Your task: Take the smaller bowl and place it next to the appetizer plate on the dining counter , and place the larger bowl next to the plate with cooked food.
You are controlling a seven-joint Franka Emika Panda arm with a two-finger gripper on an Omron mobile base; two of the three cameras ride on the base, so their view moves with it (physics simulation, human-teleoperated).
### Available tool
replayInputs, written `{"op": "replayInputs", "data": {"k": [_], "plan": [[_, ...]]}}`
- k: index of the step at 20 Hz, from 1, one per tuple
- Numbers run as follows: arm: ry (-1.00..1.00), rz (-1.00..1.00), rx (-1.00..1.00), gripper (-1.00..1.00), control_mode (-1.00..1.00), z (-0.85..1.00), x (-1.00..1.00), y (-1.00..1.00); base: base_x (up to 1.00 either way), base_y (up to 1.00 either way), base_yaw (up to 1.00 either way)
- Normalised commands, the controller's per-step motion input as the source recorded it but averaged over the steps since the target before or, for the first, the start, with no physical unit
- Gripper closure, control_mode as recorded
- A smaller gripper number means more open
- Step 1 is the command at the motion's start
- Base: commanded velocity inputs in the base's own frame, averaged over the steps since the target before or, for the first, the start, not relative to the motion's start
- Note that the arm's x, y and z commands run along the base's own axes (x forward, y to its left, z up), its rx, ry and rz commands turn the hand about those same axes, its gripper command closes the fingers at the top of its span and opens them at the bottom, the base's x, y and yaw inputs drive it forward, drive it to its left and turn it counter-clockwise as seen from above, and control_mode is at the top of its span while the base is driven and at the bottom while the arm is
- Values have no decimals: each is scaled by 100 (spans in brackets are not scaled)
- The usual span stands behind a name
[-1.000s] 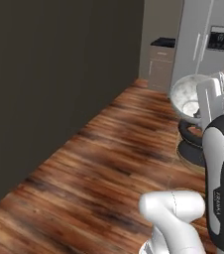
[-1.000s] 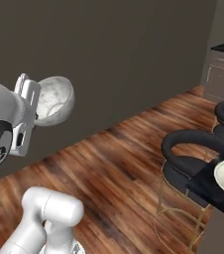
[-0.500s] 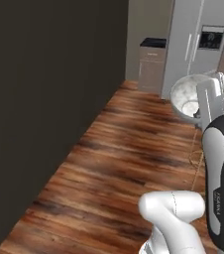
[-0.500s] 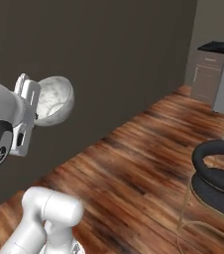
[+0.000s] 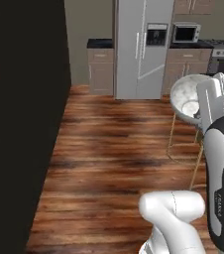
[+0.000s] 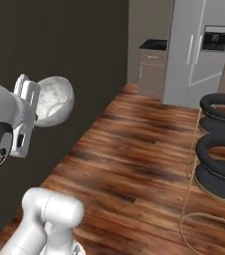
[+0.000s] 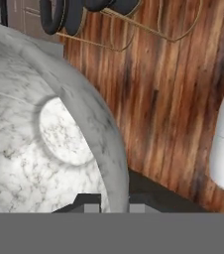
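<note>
Hand view: the smaller bowl (image 7: 49,144) is being gripped by its rim, the jaws clenched on the wall with one finger inside and one outside. In the left base view the bowl (image 5: 189,99) is being held up beside the hand, tipped on its side, well above the wooden floor (image 5: 114,149), with bar stools (image 6: 219,149) ahead of the jaws. A rim pinch is judged shallow; if the base is being swung hard, the bowl could be levered out and dropped, or knocked against a stool.
</note>
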Motion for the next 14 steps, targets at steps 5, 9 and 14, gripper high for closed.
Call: {"op": "replayInputs", "data": {"k": [5,9,14], "plan": [[0,0,0,100,100,0,0,0,100,90,-62],[0,0,0,100,100,0,0,0,100,69,-51],[0,0,0,100,100,0,0,0,100,45,-46]]}}
